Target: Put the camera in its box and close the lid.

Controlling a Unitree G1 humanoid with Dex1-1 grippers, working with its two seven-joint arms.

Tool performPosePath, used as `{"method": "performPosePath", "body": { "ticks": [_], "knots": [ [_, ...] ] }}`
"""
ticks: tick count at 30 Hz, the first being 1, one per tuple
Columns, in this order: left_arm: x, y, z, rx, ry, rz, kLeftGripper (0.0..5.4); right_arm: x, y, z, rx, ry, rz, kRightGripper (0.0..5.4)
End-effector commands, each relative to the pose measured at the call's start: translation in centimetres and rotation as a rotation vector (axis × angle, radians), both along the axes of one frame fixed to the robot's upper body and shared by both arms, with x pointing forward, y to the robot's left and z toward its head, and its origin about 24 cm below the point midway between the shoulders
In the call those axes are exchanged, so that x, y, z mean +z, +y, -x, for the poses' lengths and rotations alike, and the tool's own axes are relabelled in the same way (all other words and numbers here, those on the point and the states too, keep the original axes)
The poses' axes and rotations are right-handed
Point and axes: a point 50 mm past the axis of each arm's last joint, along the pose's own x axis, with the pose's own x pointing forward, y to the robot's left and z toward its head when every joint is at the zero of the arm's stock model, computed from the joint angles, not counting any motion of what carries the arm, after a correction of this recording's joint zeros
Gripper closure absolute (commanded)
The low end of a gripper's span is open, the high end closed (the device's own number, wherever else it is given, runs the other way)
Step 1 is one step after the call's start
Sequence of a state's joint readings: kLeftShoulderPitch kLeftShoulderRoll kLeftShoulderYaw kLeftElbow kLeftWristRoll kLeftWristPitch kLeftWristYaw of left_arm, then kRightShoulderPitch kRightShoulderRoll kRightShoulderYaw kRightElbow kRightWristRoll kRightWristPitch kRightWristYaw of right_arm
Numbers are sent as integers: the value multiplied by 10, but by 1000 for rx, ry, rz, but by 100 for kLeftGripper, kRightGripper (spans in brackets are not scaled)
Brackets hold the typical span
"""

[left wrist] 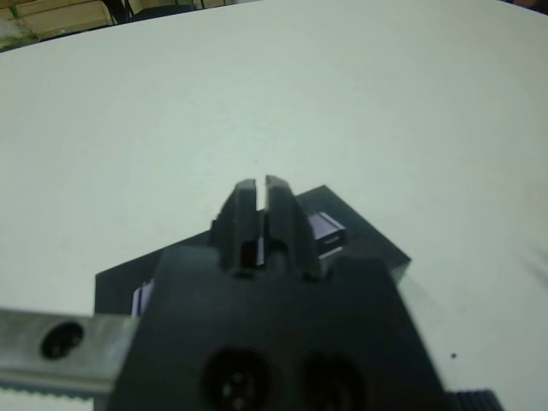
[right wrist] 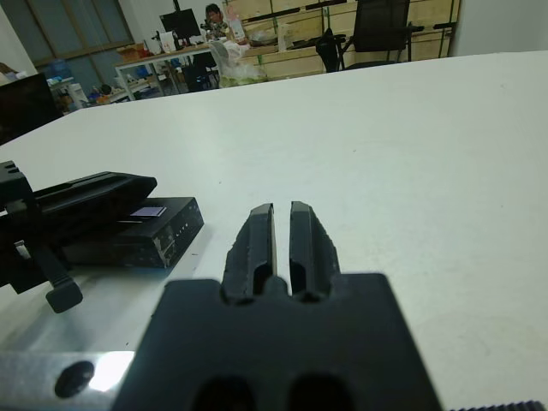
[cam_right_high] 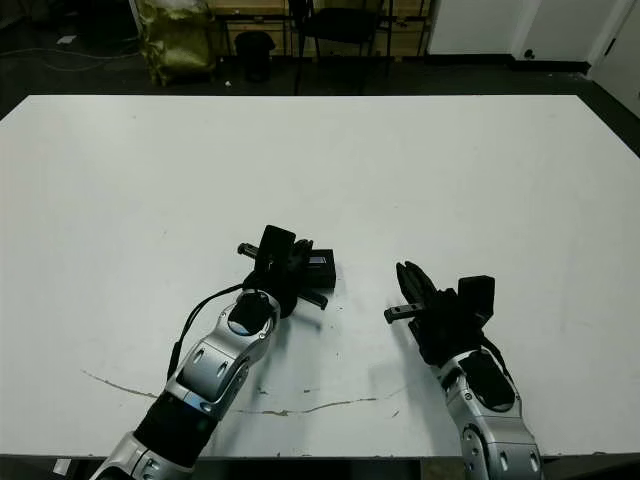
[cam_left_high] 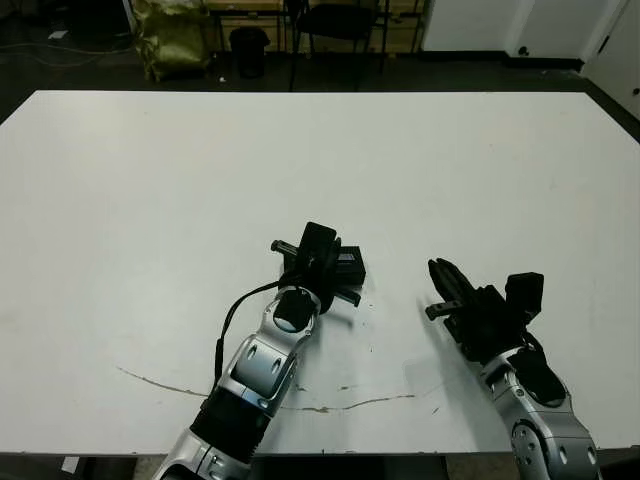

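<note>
The lid (left wrist: 364, 240), flat and black with a glossy strip (left wrist: 325, 233), lies on top of the box (right wrist: 128, 244), whose black side wall shows in the right wrist view. The camera is hidden. My left gripper (cam_left_high: 338, 262) is shut, and its fingers (left wrist: 261, 197) lie over the lid's top, seemingly resting on it. My right gripper (cam_left_high: 438, 270) is also shut and holds nothing. It hovers low over the table a short way to the right of the box, pointing away from me.
A thin dark scratch line (cam_left_high: 330, 405) runs across the table near its front edge. Chairs (cam_left_high: 335, 25) and a yellow-green bag (cam_left_high: 175, 35) stand beyond the far edge. A person (right wrist: 214, 17) sits far off in the room.
</note>
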State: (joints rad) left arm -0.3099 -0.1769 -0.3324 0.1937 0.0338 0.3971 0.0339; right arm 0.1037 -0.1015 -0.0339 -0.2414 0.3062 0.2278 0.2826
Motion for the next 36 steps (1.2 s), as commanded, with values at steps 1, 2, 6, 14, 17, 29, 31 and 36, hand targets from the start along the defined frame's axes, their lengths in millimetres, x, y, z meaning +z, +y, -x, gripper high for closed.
{"method": "performPosePath", "body": {
  "ticks": [1, 2, 6, 14, 17, 29, 31, 36],
  "knots": [
    [-49, 19, 20, 87, 256, -62, 538, -6, -2, 2, 1, 19, -14, 540],
    [-50, 20, 22, 88, 269, -59, 538, -6, -2, 2, 0, 20, -14, 540],
    [-55, 26, 27, 70, 290, -52, 538, -6, -1, 2, -1, 18, -3, 540],
    [-33, 31, 38, 37, 282, -33, 538, -7, -1, 3, -4, 29, -18, 540],
    [-25, 32, 38, 34, 273, -28, 538, -8, -1, 3, -6, 33, -24, 540],
    [18, 74, 17, 144, 54, 50, 538, -8, -1, 3, -9, 35, -39, 540],
    [31, 86, 16, 151, -52, 60, 538, -8, -1, 3, -9, 34, -48, 540],
    [66, 118, 19, 217, -295, 88, 538, -6, -1, 3, -14, 24, -18, 540]
  ]
}}
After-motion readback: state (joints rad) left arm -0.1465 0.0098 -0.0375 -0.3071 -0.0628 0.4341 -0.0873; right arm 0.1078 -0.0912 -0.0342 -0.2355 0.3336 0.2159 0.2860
